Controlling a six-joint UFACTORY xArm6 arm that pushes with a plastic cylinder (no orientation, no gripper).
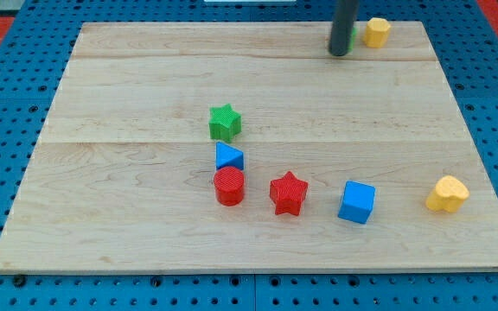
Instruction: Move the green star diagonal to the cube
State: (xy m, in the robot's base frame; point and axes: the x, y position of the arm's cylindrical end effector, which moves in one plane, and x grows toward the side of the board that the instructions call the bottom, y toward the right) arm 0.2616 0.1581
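Observation:
The green star (225,122) sits near the middle of the wooden board. The blue cube (356,202) lies toward the view's lower right, well apart from the star. My tip (339,52) is at the view's top right, far from both. It stands right beside a green block (354,37) that is mostly hidden behind the rod; I cannot tell if they touch.
A blue triangle (229,156) sits just below the green star, with a red cylinder (229,186) under it. A red star (288,193) lies between the cylinder and cube. A yellow block (376,32) is at the top right; a yellow heart (447,193) at the right edge.

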